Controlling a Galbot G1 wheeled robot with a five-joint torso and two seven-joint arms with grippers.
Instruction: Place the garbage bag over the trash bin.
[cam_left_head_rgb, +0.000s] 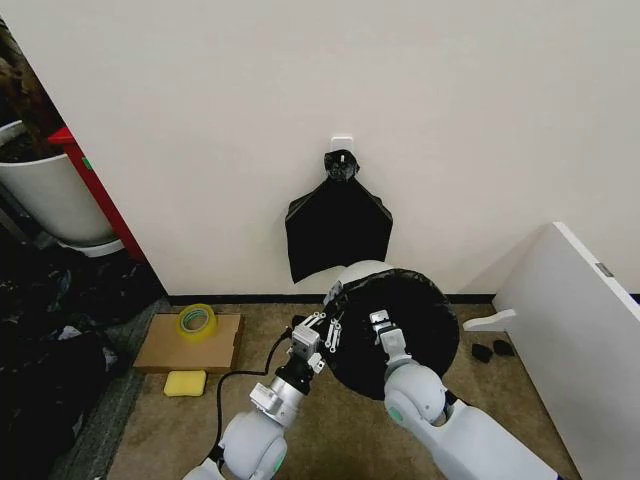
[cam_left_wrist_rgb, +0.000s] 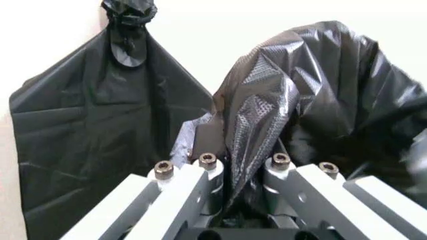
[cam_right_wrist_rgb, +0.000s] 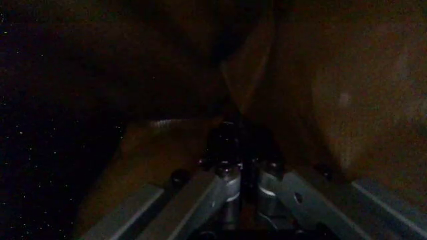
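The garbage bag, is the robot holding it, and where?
Yes. The left gripper pinches a fold at the edge of the garbage bag. The right gripper is closed inside the bag.

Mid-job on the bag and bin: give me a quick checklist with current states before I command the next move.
1. Left gripper has the garbage bag: ok, a fold of black plastic sits pinched between its fingers in the left wrist view.
2. Right gripper has the bag: ok, fingers look shut on dark film in the right wrist view.
3. Bag over the trash bin: partly, black plastic covers the opening but cream rim shows at the back.
4. Bag pulled down the sides: cannot tell.
5. Hooked bunch of bags left alone: ok, hanging on the wall behind.
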